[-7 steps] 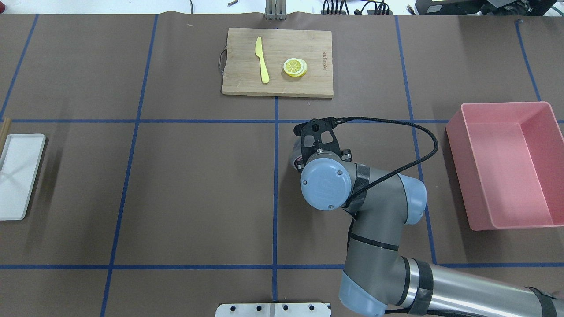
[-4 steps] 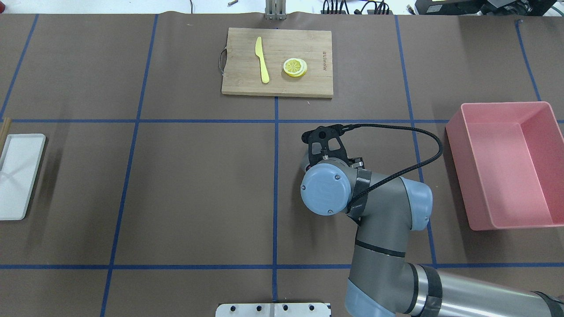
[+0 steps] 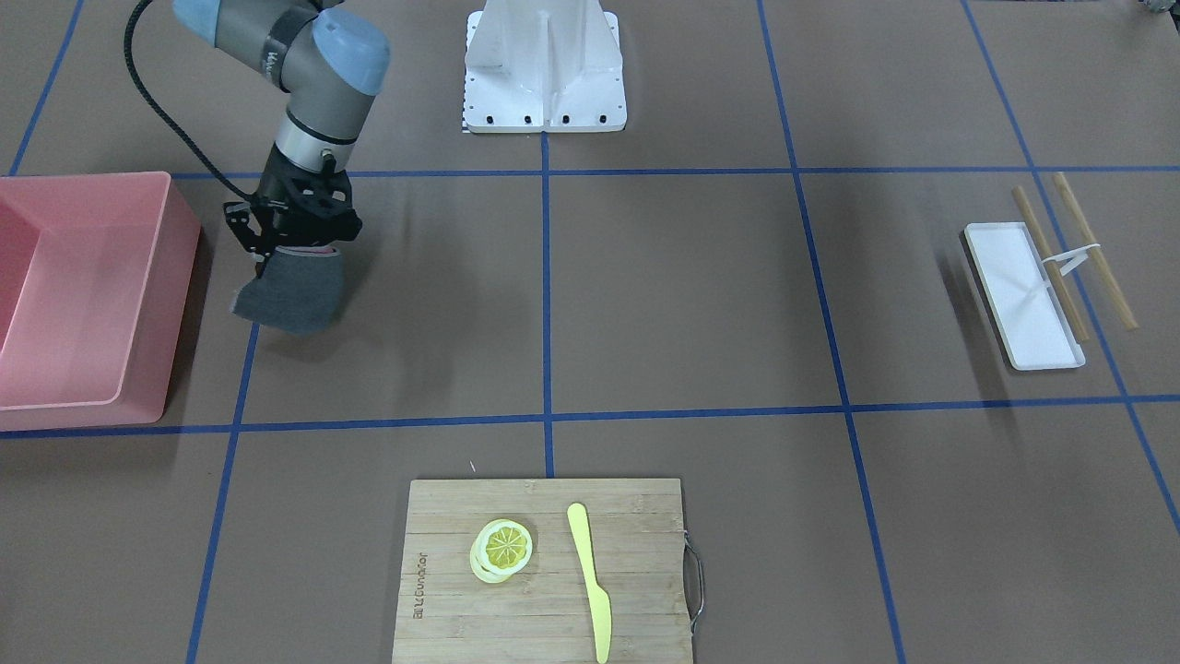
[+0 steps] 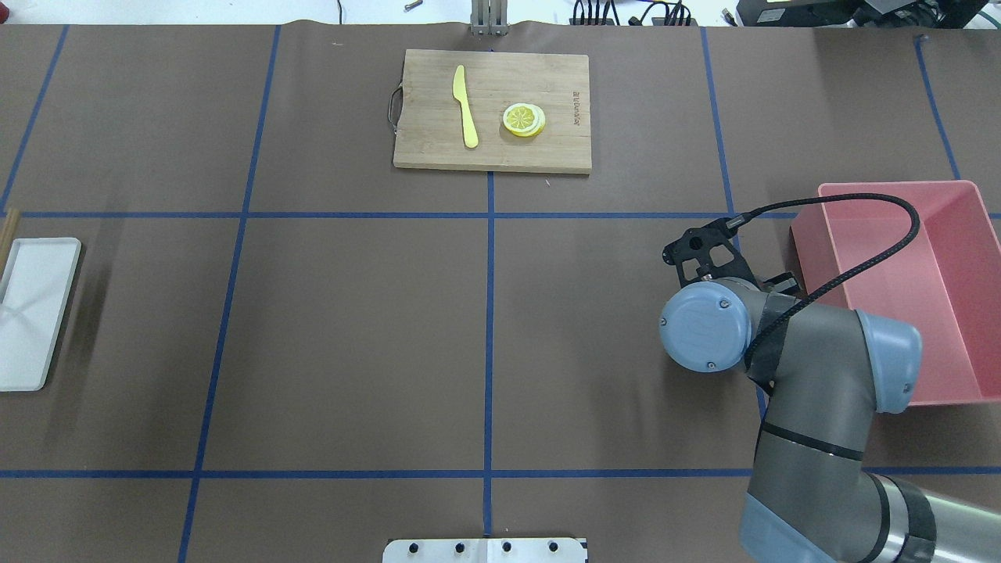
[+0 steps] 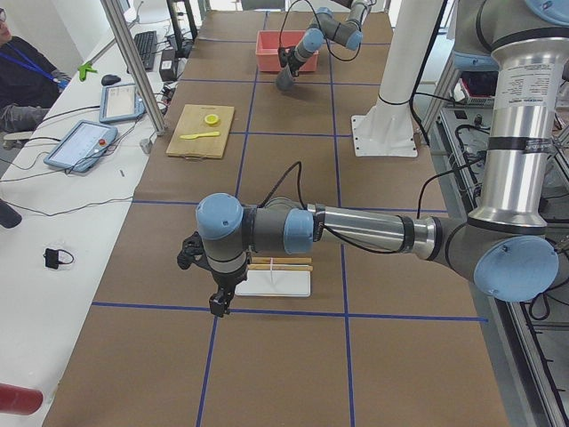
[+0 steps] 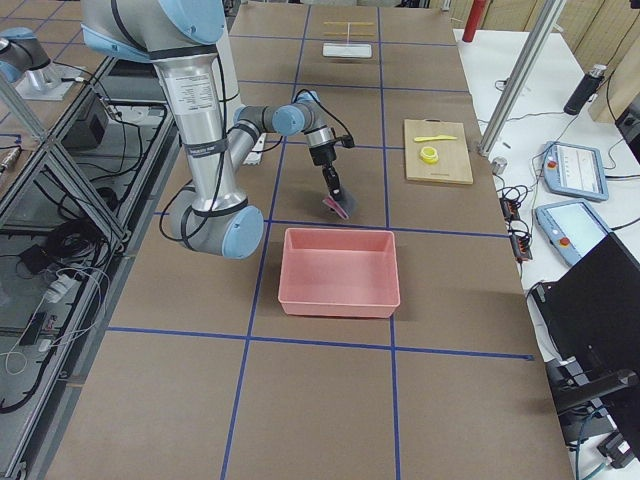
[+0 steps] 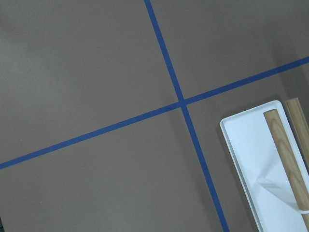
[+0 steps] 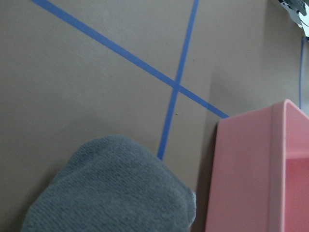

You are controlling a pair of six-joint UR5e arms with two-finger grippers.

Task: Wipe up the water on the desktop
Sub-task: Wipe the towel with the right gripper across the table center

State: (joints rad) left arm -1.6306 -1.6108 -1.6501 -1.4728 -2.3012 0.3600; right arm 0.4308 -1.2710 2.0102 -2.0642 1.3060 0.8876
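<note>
We saw the right gripper, jaws clamped on the grey cloth, over the bench beside the pink bin, upper left; the left gripper jaws we couldn't tell.

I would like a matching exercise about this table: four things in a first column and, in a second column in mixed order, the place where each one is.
Things:
1. grey cloth
2. pink bin
3. yellow knife
4. white tray

Places:
a. lying on the cutting board
b. at the end of the desktop on the robot's left
c. gripped in the right hand
d. at the end of the desktop on the robot's right

Pairs: 1-c, 2-d, 3-a, 4-b.
</note>
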